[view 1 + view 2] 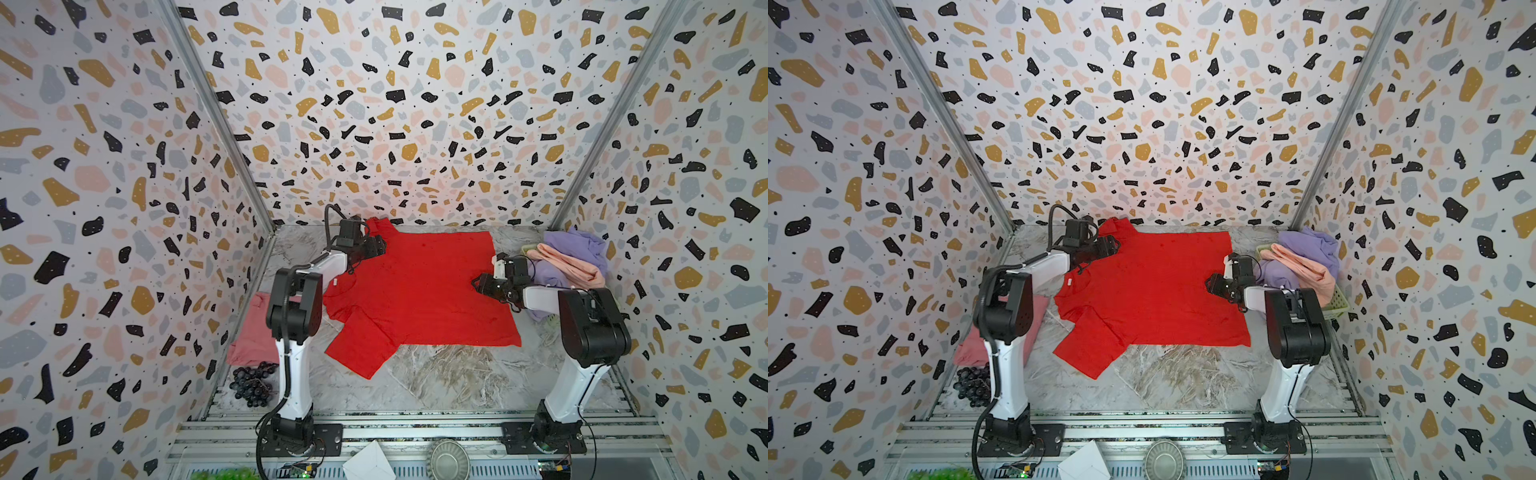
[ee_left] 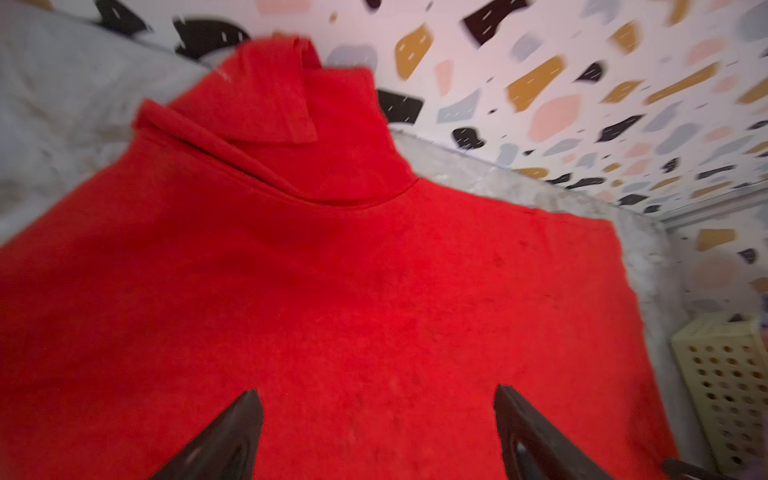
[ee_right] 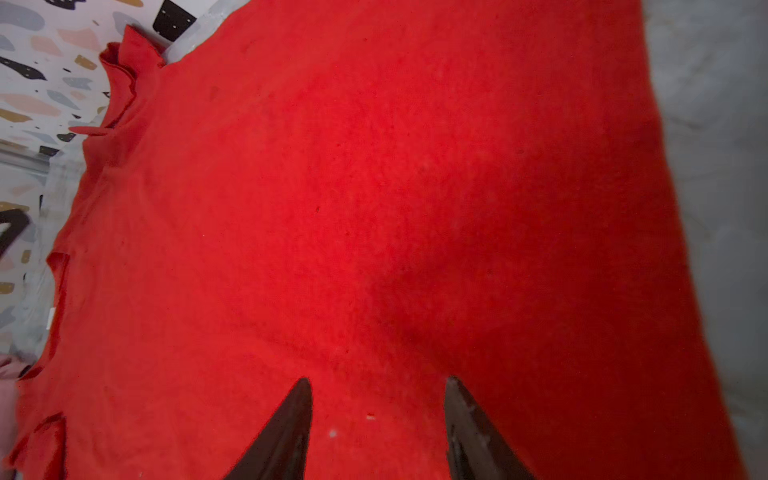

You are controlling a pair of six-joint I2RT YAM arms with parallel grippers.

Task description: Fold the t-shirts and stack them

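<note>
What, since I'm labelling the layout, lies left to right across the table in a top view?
In order: pink t-shirt → red t-shirt → lavender t-shirt. The peach t-shirt overlaps the lavender one, so I skip it.

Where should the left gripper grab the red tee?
Likely the far sleeve of the red tee: it's doubled into a raised flap at the back wall, while the body lies flat. The left gripper, open beside it, comes in from the collar side.

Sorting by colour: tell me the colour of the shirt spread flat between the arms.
The t-shirt is plain bright red; clearest in a top view.
</note>
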